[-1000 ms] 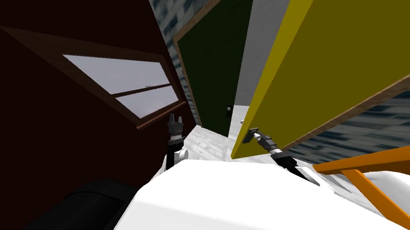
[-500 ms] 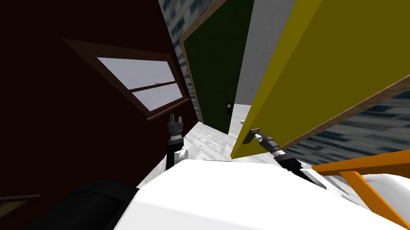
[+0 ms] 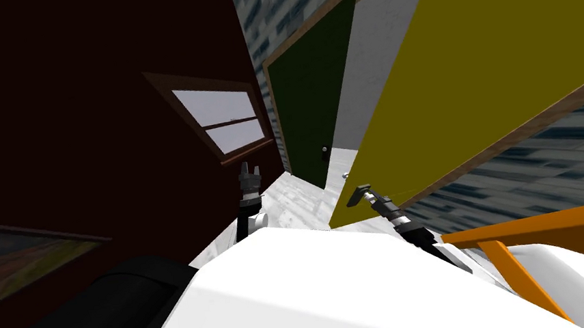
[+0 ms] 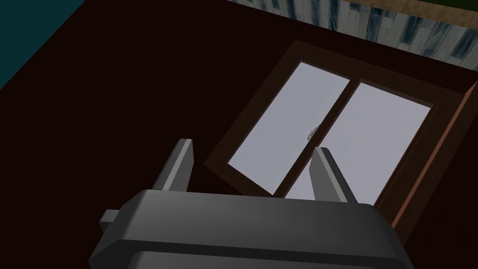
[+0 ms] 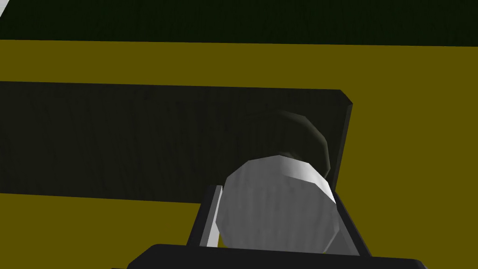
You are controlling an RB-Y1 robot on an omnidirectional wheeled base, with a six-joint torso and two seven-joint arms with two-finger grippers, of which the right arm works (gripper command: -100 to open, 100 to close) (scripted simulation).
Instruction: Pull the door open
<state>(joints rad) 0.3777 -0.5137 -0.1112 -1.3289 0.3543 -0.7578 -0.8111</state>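
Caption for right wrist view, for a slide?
Right claw shut on the grey door knob, dark plate and yellow door behind.

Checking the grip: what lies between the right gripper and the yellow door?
Right wrist view: a grey knob held by the right gripper, then a dark plate on the yellow door.
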